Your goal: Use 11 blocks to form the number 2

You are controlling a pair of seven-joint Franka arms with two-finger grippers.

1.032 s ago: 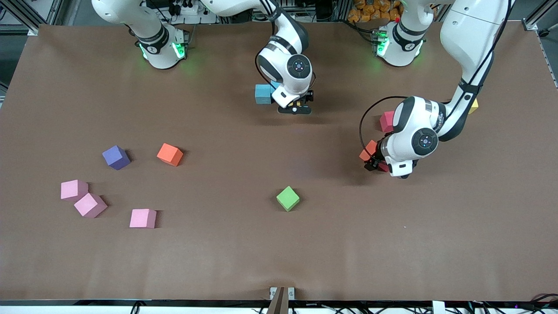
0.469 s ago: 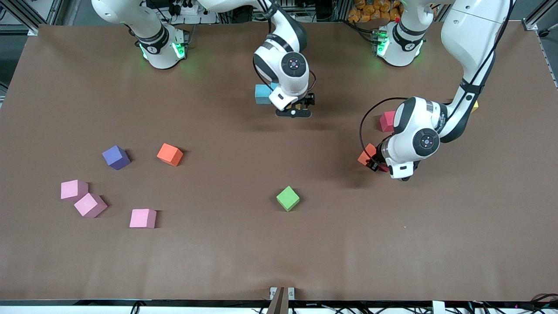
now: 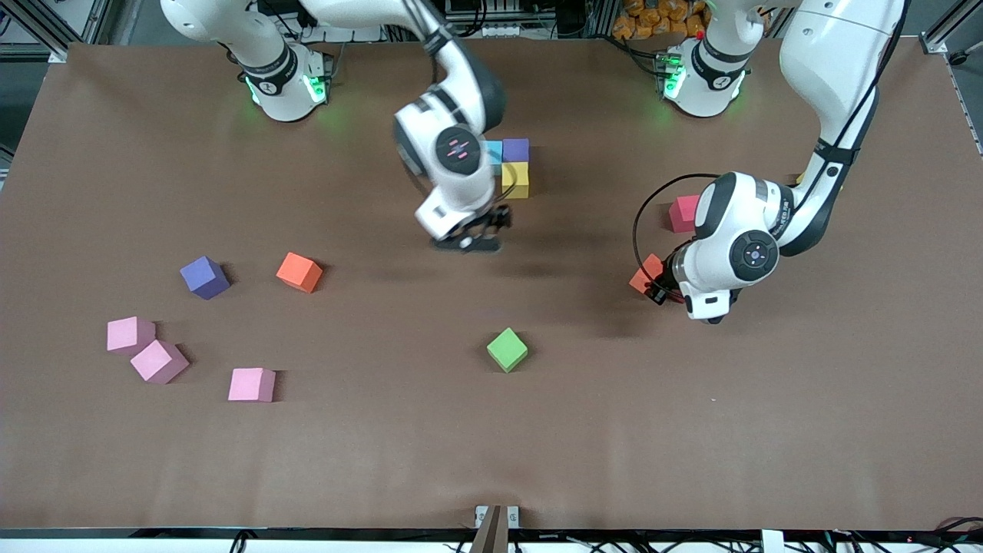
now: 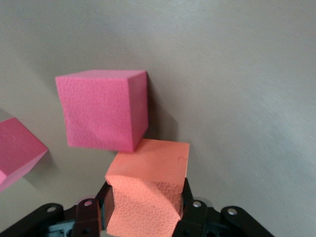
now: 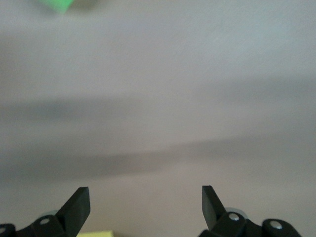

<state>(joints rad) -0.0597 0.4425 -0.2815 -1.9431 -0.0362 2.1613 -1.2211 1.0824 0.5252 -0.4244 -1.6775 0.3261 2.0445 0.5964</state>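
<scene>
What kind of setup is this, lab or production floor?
Likely a robotics lab: a brown paper-covered table with scattered small foam cubes, such as the green foam cube, aluminium framing and loose cabling past the arm bases.

Tight spot for my left gripper [image 3: 659,290]: it's clamped on an orange block [image 4: 146,192] whose top corner touches the red block [image 4: 103,109], with another red one [image 4: 17,150] just beside. Toward the green block [image 3: 507,349], table's [image 3: 691,430] wide open.
</scene>
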